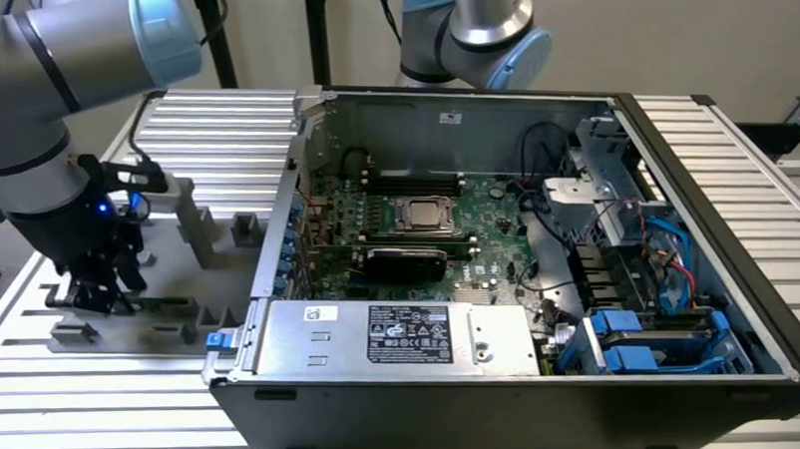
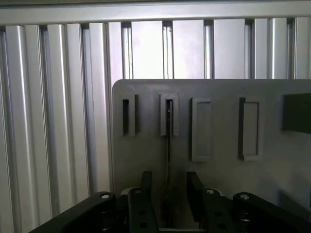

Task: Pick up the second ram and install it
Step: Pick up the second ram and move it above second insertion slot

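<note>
Hangs low over the grey fixture plate [image 2: 218, 170] on the slatted aluminium table [image 2: 58, 121], with the claw [image 2: 167, 182] spread. Straddles the second ram [image 2: 168, 145], seen edge-on and standing upright in a narrow fixture slot [image 2: 164, 116], right between the black fingers [image 2: 146, 188], one on each side, neither visibly pressing it. Sits well apart from the open computer case [image 1: 513, 410] toward the exterior view's right, its motherboard [image 1: 487, 216] exposed.
</note>
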`<action>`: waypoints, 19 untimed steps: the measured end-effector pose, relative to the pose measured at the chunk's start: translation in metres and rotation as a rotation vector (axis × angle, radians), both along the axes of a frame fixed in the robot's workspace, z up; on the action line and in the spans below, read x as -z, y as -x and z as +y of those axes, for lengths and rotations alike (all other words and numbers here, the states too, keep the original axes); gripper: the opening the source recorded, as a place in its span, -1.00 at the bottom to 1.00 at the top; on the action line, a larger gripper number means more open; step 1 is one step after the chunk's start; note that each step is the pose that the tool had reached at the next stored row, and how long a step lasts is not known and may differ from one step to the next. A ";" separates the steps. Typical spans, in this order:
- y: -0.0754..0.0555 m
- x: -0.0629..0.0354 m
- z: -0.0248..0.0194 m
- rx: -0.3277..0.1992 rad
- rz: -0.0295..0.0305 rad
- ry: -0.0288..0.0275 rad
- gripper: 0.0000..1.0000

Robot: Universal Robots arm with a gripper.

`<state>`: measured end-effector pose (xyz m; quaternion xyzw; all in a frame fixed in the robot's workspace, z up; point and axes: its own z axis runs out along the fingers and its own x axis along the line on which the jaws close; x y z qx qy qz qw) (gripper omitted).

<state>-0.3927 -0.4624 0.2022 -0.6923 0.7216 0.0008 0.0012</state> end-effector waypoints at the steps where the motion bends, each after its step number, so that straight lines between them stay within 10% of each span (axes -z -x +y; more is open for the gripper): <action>1: 0.000 0.0014 0.0000 0.000 0.0000 -0.0003 -0.16; 19: -0.005 0.0064 0.0000 0.000 0.0036 -0.0008 -0.16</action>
